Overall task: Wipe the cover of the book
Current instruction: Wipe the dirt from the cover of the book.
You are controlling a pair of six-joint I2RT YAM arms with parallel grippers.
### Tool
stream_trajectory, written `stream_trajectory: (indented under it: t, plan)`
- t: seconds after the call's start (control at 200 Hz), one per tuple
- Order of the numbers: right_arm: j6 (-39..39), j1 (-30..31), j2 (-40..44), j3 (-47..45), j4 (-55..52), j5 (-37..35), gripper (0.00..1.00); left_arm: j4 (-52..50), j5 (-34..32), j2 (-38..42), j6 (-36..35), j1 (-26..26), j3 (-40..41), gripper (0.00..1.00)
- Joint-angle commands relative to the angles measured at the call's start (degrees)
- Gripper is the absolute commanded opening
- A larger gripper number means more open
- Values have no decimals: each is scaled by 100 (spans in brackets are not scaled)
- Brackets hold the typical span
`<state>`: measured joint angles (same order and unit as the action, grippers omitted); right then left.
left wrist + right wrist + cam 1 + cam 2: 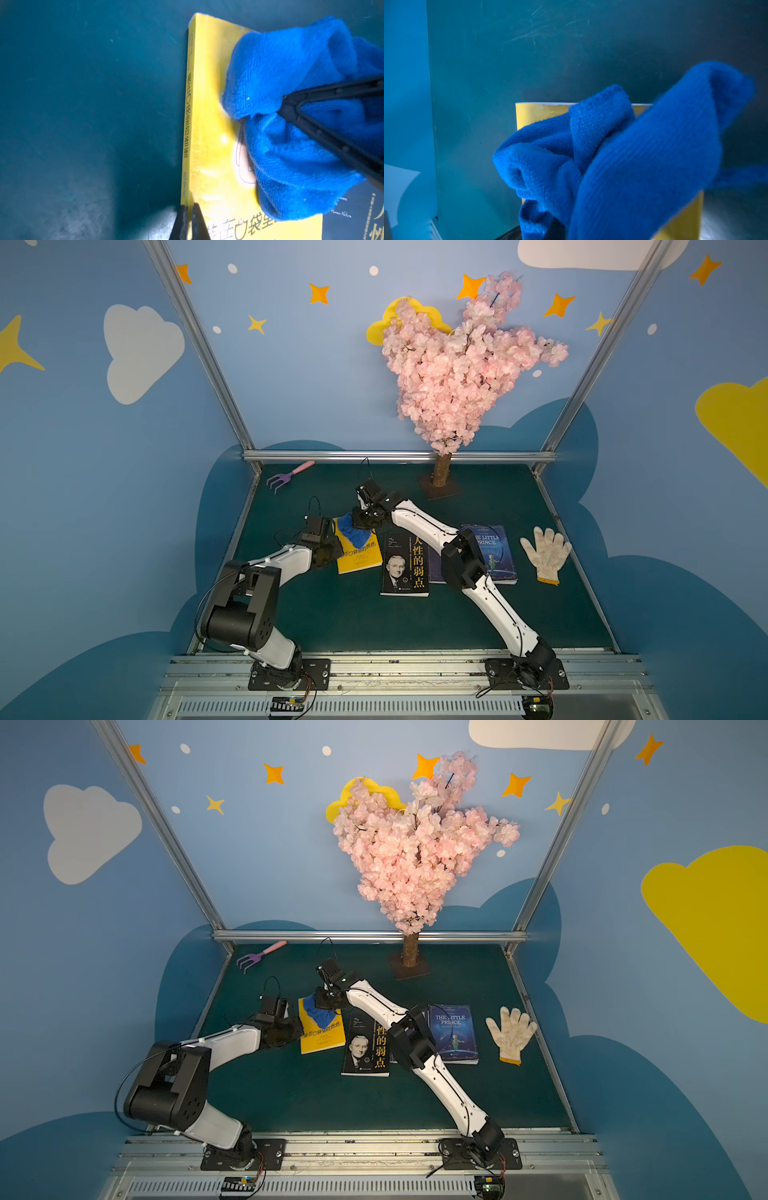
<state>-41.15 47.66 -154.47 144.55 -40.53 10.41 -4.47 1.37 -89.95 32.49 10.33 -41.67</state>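
Observation:
A yellow book (360,562) (323,1042) lies flat on the green mat, left of centre. A crumpled blue cloth (352,532) (291,99) (633,166) rests on the far part of its cover. My right gripper (362,523) reaches across from the right and is shut on the blue cloth; its black fingers (332,133) show in the left wrist view, while the cloth hides them in the right wrist view. My left gripper (190,206) is shut, and its tips sit on the cover at the book's spine edge (188,145).
A black book (404,568) lies just right of the yellow one, then a blue Little Prince book (500,556) partly under my right arm. A white glove (546,553) is at the right, a purple rake (286,477) at the back left, a blossom tree (441,472) at the back.

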Motion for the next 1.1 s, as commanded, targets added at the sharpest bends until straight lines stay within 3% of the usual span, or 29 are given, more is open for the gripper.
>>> stream_trajectory:
  t: [0.0, 0.23, 0.335, 0.771, 1.096]
  plan:
    - [-113, 176, -361, -260, -763, -79, 0, -252, 531, -222, -16, 100, 80, 8]
    - [164, 676, 776, -2552, -414, 13, 0, -256, 490, -163, -26, 92, 98, 8]
    - [148, 719, 1058, -2979, -253, 39, 0, -247, 496, -163, -19, 93, 98, 8]
    - [212, -258, 468, -1313, -1016, -65, 0, -212, 507, -66, -33, 93, 172, 8]
    - [243, 361, 332, -1234, -1087, 94, 0, -221, 505, -137, -33, 92, 116, 8]
